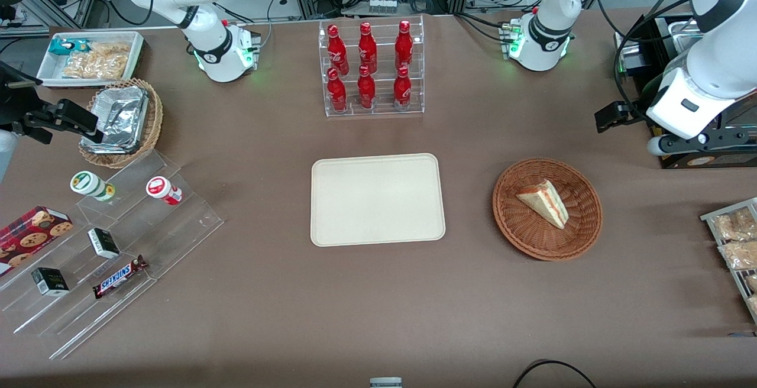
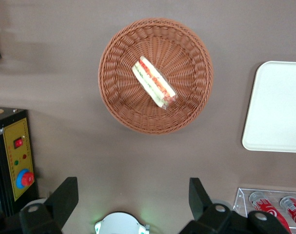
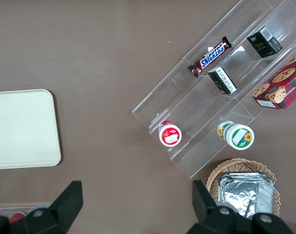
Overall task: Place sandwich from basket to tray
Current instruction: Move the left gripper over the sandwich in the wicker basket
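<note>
Sandwich (image 1: 544, 201) lying flat in the basket (image 1: 582, 239), tray (image 1: 377, 199) bare beside it; gripper (image 2: 130, 195) spread wide and empty, hovering well above the table, off the basket.

Likely light, soft, easily crushed: best pinched gently across the two broad bread faces near the thick end, away from the red and green filling edge. Readable on the acrylic steps: "SNICKERS" on a bar (image 1: 119, 277); other labels too small to read.

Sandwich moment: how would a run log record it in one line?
sandwich: in basket, untouched | tray: bare | gripper: open, above table, off the basket | step: pick not begun
</note>
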You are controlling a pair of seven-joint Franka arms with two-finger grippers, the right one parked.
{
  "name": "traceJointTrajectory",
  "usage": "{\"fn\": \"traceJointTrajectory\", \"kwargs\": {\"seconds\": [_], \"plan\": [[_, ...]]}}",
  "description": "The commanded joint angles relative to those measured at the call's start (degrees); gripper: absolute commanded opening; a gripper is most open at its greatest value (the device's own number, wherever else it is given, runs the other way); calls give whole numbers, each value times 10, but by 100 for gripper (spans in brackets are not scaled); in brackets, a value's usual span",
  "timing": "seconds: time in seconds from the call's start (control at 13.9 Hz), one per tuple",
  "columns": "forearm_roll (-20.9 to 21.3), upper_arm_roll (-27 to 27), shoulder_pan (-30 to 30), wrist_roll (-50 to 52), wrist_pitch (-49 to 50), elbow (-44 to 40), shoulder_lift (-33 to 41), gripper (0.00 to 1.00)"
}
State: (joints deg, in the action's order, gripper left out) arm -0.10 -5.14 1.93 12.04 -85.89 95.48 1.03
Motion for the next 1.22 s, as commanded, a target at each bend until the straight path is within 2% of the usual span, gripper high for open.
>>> {"fn": "traceJointTrajectory", "kwargs": {"seconds": [0.0,0.43,1.15], "plan": [[5,2,6,-22,-9,1,0,100],[6,1,6,-22,-58,78,-4,100],[7,1,6,-5,-335,287,-13,100]]}}
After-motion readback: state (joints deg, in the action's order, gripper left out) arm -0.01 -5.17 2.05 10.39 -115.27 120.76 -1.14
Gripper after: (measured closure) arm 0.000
